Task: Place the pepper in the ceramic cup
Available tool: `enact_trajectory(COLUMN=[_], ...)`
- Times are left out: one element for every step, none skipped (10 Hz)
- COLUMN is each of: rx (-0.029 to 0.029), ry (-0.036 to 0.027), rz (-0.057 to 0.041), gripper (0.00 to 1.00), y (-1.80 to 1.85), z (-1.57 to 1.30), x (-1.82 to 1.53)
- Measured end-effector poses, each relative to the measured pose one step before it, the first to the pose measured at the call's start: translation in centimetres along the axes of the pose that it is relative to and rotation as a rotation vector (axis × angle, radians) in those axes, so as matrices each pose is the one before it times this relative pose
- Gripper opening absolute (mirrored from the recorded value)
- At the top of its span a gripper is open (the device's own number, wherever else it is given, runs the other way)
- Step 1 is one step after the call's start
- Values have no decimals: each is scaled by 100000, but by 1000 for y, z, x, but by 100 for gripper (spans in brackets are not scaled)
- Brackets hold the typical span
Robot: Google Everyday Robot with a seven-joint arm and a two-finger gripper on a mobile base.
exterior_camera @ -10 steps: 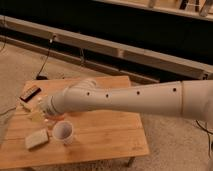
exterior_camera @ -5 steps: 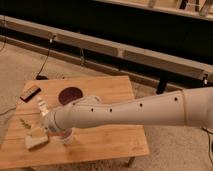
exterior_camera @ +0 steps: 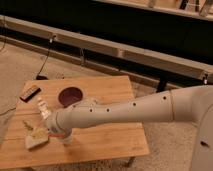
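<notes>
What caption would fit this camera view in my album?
Robot arm stretches across a wooden table, gripper above the sponge, near bowl and bottle.

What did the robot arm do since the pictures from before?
The arm swung down toward the front left of the table, so the gripper now sits over the ceramic cup, mostly hiding it. The purple bowl, covered before, shows now. Bottle, sponge block and dark flat object stayed put. I cannot see the pepper.
</notes>
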Motion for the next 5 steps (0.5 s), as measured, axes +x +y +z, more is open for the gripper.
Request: enact_trajectory(rx=[552,497,698,757,850], ry=[-124,-446,-773,-1409,-1833], rz=[-791,-1202,-1834,-1383,-1070], gripper=[22,33,45,56,65], y=[-752,-633,-646,-419,-347], z=[165,96,11,-139,-227], x=[268,120,82,-90,-153])
